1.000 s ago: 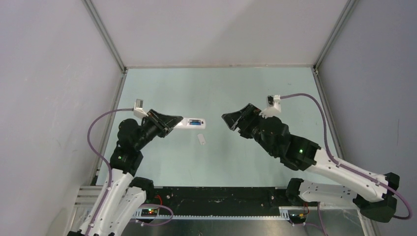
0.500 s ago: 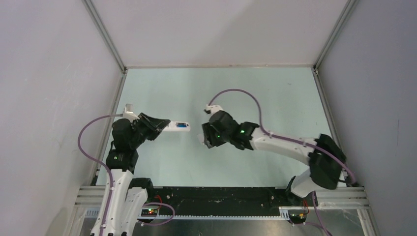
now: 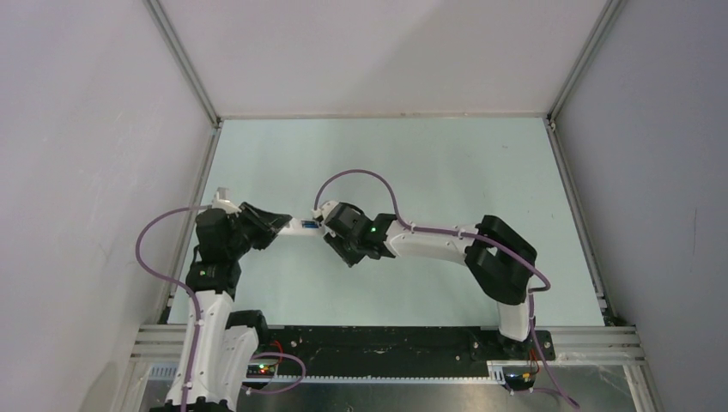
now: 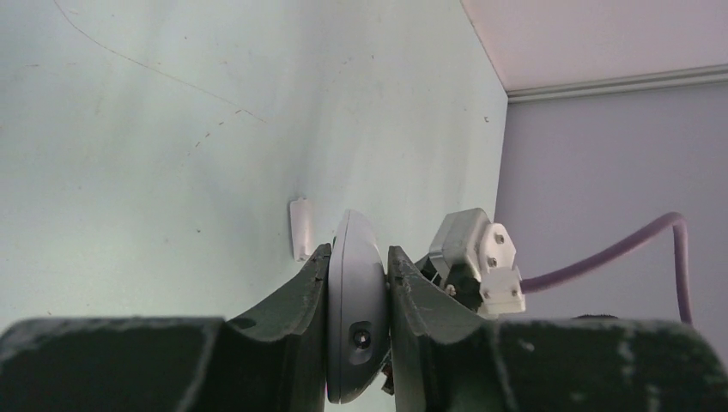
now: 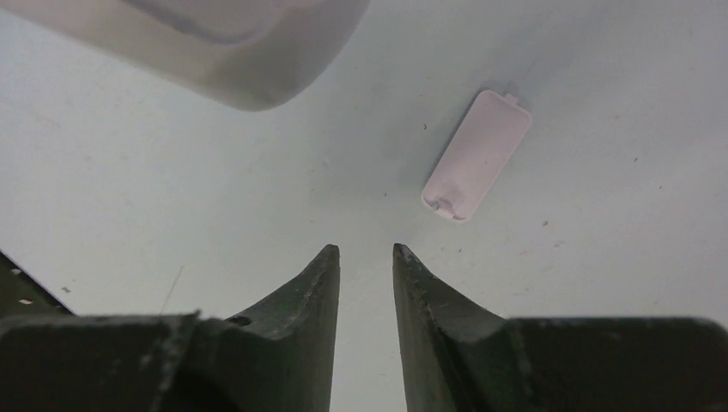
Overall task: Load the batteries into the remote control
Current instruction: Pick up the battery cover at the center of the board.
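Observation:
My left gripper [image 3: 279,221] is shut on the white remote control [image 3: 300,226] and holds it edge-on between its fingers in the left wrist view [image 4: 358,309]. A bright blue battery [image 3: 307,226] shows in the remote's open bay. I cannot make out the dark grey-brown battery. My right gripper [image 3: 341,240] hovers at the remote's free end, pointing down at the table. Its fingers [image 5: 365,257] stand a narrow gap apart with nothing between them. The remote's end is a blur at the top left of the right wrist view [image 5: 223,43].
A small white battery cover [image 5: 476,154] lies flat on the pale green table just beyond my right fingertips, and also shows in the left wrist view [image 4: 300,227]. The right wrist's purple cable [image 3: 360,176] arcs above the remote. Grey walls enclose the table.
My right arm has swung left across the table, from the middle right to the remote's free end, now over the cover. The left gripper pulled the remote slightly left, then held still.

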Robot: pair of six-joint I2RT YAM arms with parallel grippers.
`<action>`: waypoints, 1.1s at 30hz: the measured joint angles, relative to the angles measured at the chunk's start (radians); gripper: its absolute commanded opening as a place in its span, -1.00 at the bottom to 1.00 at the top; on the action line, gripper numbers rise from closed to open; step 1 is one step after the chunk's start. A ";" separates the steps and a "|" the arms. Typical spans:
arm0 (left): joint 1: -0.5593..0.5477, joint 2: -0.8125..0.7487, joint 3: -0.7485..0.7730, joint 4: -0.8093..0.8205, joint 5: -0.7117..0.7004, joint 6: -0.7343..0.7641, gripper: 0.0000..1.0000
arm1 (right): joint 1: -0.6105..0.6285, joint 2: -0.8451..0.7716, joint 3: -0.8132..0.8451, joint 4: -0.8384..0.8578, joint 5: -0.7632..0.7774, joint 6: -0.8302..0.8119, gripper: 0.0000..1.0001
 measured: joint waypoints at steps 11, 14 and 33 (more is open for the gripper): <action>0.026 0.013 -0.017 -0.014 -0.003 0.019 -1.00 | -0.052 0.063 0.031 -0.014 -0.056 -0.180 -0.29; 0.031 0.013 -0.017 -0.016 -0.004 0.024 -1.00 | -0.073 0.064 0.031 -0.011 -0.092 -0.226 -0.30; 0.055 0.009 -0.032 -0.042 -0.013 0.034 -1.00 | -0.122 0.116 0.044 -0.006 -0.227 -0.367 -0.32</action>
